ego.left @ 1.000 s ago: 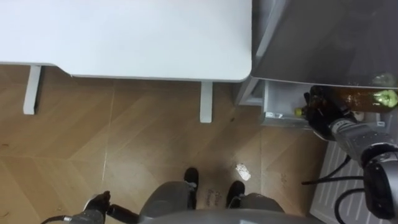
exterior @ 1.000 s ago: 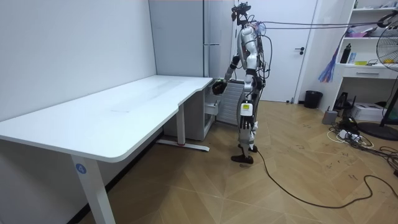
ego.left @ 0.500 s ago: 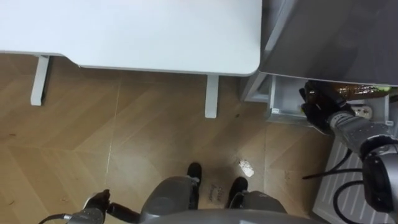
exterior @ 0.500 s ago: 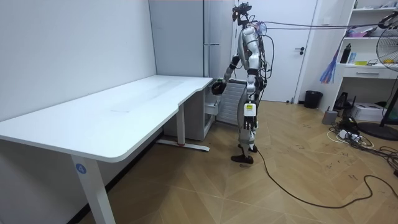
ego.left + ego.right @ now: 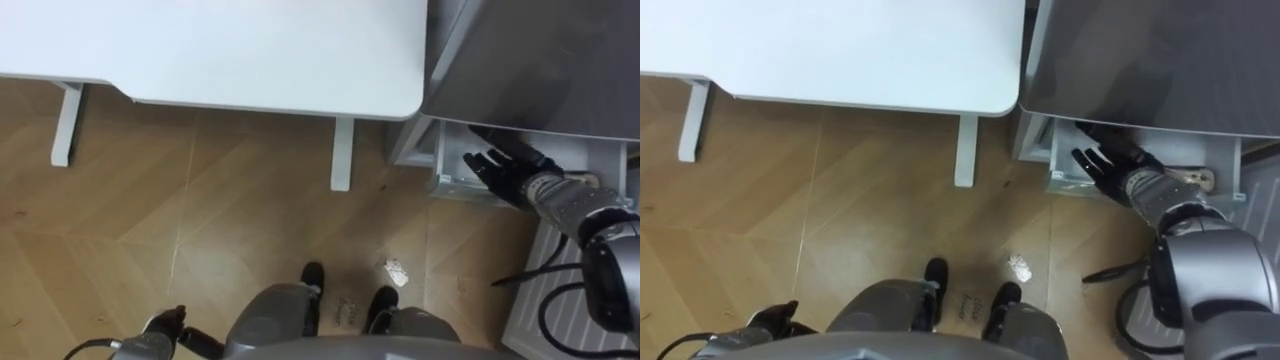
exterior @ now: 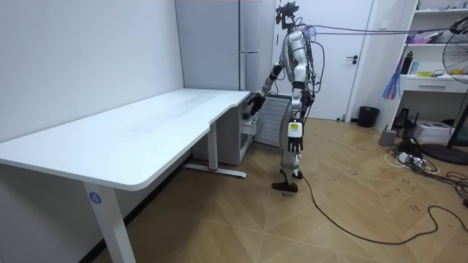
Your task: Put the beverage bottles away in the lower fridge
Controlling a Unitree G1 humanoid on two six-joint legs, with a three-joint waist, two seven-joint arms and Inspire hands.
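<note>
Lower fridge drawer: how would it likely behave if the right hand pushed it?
The drawer looks like rigid white plastic, so it should stay stiff. Pulled out from the grey fridge, it probably slides straight in rather than tipping. The open right hand is at its mouth.

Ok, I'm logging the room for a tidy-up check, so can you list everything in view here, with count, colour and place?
Desk: one, white, ahead and left of the robot.
Fridge: one, grey, right of the desk, lower compartment open.
Ribbed panel: one, white, at the robot's right.
Scrap: one, white, on the wooden floor by the feet.
Bin: one, black, beside the white door.
Fan: one, pale, the room view's right edge.
Right hand: one, black, open, at the lower compartment's opening.
Left hand: one, black, low at the robot's left side.
</note>
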